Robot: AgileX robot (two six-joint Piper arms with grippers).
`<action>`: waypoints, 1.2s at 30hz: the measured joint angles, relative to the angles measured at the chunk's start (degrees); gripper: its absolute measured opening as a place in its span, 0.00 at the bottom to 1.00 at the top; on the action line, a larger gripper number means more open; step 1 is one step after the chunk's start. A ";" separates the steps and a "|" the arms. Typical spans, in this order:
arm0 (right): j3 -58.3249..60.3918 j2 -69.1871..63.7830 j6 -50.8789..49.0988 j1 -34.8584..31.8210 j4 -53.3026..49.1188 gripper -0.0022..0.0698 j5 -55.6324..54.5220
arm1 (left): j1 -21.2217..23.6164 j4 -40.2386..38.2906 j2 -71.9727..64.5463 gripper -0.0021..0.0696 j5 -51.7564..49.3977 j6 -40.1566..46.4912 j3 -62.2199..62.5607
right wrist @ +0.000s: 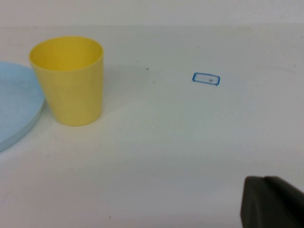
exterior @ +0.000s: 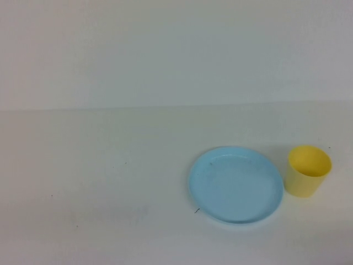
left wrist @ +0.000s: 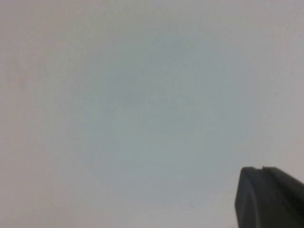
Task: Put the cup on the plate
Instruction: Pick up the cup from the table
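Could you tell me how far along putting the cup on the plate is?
Nothing is done yet: the cup stands upright on the table beside the empty plate. Nothing is in hand; only a dark part of each gripper shows in its wrist view. The grasp, lift and placing remain.

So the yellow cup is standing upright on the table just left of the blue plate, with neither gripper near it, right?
Nearly: the cup stands upright just right of the plate, not left, as the high view shows. Neither arm appears there; each wrist view shows only a dark edge of the left gripper and right gripper.
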State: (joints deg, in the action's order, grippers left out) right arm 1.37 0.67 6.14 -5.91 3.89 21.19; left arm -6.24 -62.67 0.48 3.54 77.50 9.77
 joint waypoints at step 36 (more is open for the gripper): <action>0.00 0.00 0.00 0.00 0.00 0.03 0.00 | 8.20 54.79 0.00 0.03 -23.35 -68.90 -9.87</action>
State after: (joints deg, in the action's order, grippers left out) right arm 1.37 0.67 6.14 -5.91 3.89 21.19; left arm 1.96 -7.88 0.48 -19.81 8.60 -0.10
